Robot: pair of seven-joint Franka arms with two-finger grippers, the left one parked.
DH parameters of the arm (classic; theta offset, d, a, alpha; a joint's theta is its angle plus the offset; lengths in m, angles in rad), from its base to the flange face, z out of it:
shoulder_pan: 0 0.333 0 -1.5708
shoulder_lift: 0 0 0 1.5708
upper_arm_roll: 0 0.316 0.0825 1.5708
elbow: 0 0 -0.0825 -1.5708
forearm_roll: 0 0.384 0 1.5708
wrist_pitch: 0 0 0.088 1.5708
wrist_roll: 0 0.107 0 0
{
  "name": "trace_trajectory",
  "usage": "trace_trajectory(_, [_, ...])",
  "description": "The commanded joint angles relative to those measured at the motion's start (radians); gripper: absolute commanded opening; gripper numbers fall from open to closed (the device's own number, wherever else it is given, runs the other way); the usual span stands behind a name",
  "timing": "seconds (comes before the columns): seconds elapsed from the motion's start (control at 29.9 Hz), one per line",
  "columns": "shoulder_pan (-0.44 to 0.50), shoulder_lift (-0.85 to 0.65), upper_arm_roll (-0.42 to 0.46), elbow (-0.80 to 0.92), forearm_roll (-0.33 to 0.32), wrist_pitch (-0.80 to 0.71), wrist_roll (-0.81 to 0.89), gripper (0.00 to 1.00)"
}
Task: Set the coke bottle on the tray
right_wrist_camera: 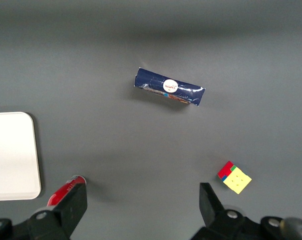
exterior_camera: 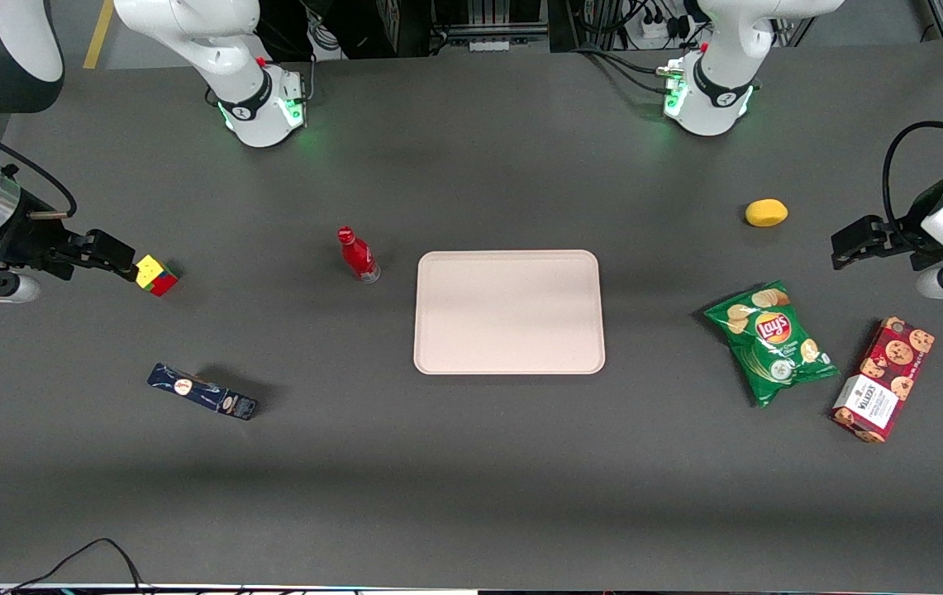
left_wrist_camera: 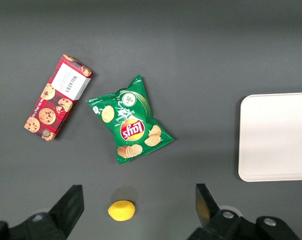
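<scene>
One coke bottle (exterior_camera: 357,254) we count standing beside one bare tray (exterior_camera: 509,312), one gripper (exterior_camera: 114,258) spread wide, seemingly hovering near one colour cube (exterior_camera: 156,275), one dark blue box (exterior_camera: 202,392).

Right arm: reaching in high over the working arm's end of the table, wrist turned down.
Gripper (exterior_camera: 111,254): hovering above the tabletop, holding nothing.
Fingers (right_wrist_camera: 73,200): standing wide apart, pointing down at the table.
</scene>
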Motion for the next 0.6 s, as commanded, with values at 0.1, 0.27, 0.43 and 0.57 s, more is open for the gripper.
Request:
trace_trajectory(0.1, [-0.001, 0.0, -0.002, 0.024, -0.008, -0.041, -0.019, 1.0])
trace_trajectory(0.27, [-0.003, 0.006, -0.001, 0.041, -0.008, -0.042, -0.015, 1.0])
trace_trajectory(0.43, [-0.003, 0.006, -0.002, 0.041, 0.0, -0.042, -0.011, 1.0])
trace_trajectory(0.57, [-0.003, 0.006, -0.002, 0.041, 0.0, -0.042, -0.011, 1.0])
